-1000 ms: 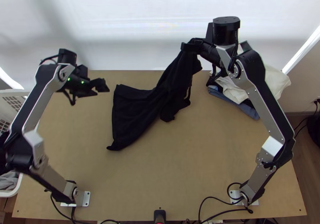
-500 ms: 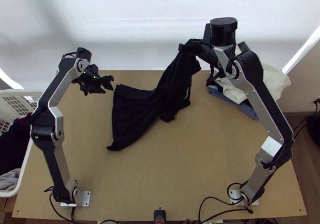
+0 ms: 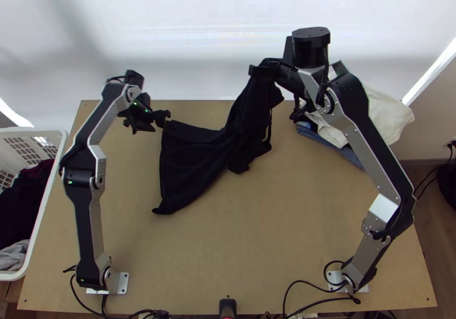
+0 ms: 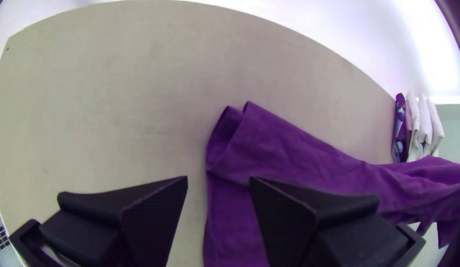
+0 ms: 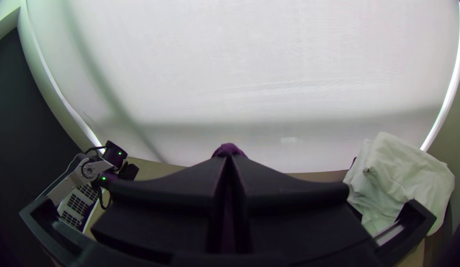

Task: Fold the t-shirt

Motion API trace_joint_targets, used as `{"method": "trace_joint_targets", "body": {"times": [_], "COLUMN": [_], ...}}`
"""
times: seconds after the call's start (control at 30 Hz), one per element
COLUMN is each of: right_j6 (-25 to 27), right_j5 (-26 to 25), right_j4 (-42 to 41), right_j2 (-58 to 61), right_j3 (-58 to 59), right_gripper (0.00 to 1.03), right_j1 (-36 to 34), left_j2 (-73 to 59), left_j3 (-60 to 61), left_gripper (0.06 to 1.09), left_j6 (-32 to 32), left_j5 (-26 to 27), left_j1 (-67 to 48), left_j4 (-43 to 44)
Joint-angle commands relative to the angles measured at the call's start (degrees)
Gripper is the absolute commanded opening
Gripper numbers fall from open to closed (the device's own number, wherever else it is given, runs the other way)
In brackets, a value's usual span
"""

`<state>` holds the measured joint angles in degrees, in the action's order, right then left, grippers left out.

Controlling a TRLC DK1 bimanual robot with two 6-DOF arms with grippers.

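Swinging inward since the earlier frames, the left gripper [image 3: 164,117] is now hovering right by the dark t-shirt's [image 3: 191,162] far left corner, and the right gripper [image 3: 262,71] is shifting a bit toward the middle too. Lefty is keeping its fingers [image 4: 155,217] wide apart with nothing between them; can't tell if it's touching cloth. Righty is pinching one end of the shirt tight and holding it up past the table's [image 3: 273,250] far edge. So that end's hanging bunched, while the rest is lying fairly flat, kinda wrinkly, left of centre toward the back. Off to the far right, white cloth [image 3: 390,114] is sitting on blue cloth [image 3: 336,148], and a white basket [image 3: 11,275] is holding clothes on the left.
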<state>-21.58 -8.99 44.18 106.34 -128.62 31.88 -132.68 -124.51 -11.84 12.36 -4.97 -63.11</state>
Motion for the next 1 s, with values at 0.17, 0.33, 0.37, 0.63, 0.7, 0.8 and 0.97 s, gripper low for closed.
{"method": "trace_joint_targets", "body": {"times": [0.17, 0.33, 0.37, 0.63, 0.7, 0.8, 0.97], "right_j6": [-1.4, -1.4, -1.4, -1.4, -1.4, -1.4, -1.4], "right_j5": [-0.1, -0.1, -0.1, -0.1, -0.1, -0.1, -0.1], "right_j4": [-0.9, -0.9, -1.0, -1.3, -1.3, -1.3, -1.5], "right_j2": [0.6, 0.6, 0.6, 0.9, 0.9, 1.0, 1.0], "right_j3": [-0.9, -1.0, -1.0, -1.0, -0.9, -0.9, -1.0], "right_gripper": [0.03, 0.03, 0.03, 0.03, 0.03, 0.03, 0.03], "right_j1": [0.4, 0.4, 0.4, 0.6, 0.7, 0.8, 0.8], "left_j2": [-2.8, -3.8, -3.9, -4.4, -4.5, -4.6, -4.6], "left_j3": [-1.9, -3.5, -3.5, -3.6, -3.6, -3.6, -3.5], "left_gripper": [0.7, 0.7, 0.7, 0.7, 0.7, 0.7, 0.42], "left_j6": [1.4, 1.5, 1.6, 2.4, 2.5, 2.9, 3.0], "left_j5": [-1.5, -2.3, -2.6, -3.8, -4.0, -4.0, -4.0], "left_j1": [-2.5, -3.0, -3.1, -3.3, -3.3, -3.4, -3.9], "left_j4": [2.7, 3.3, 3.5, 5.5, 5.7, 5.9, 6.2]}}
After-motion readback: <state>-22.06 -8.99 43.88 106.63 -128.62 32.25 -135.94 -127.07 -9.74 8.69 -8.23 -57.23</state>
